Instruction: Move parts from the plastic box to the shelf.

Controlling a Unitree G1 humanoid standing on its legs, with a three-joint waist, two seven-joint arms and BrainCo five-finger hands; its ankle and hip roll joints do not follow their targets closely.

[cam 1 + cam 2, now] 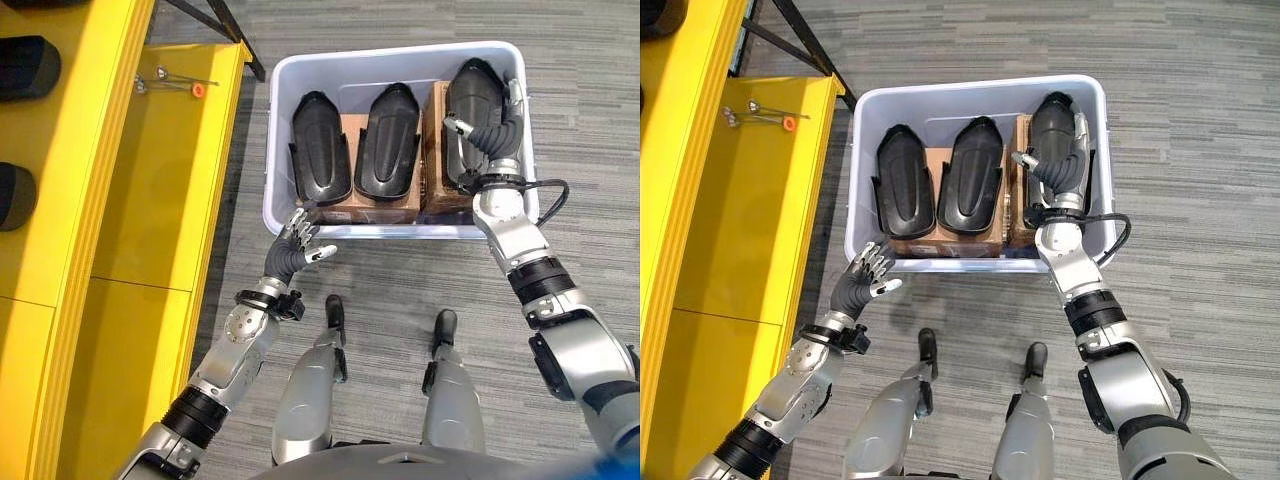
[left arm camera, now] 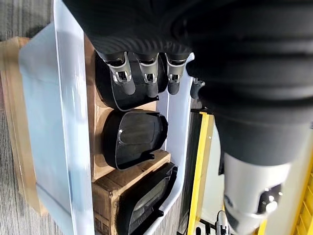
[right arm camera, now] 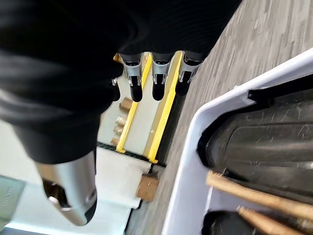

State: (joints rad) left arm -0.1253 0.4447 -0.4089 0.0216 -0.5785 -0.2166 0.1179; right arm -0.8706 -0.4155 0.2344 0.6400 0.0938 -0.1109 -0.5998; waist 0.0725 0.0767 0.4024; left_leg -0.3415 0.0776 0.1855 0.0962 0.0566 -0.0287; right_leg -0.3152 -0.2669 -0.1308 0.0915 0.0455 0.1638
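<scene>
Nearest you, your left hand [image 1: 292, 243] hangs just outside the near wall of the plastic box [image 1: 283, 70], fingers loosely spread and holding nothing. Further in, your right hand [image 1: 487, 128] is over the box's right end, lying on the right-hand part [image 1: 470, 92]; its fingers look relaxed, and I can't see them closing round anything.

Three black moulded parts lie side by side on brown cardboard boxes [image 1: 365, 205] inside, each with its long axis running near to far, away from you. The left part [image 1: 321, 145] lies just beyond your left fingers; the middle part [image 1: 388, 135] sits between the two hands. So your right hand is the nearer to a grasp, I'd judge.

Off to your left, the yellow shelf [image 1: 165, 160] runs alongside the box, a few small tools [image 1: 170, 80] at its far end. No readable writing or labels anywhere.
</scene>
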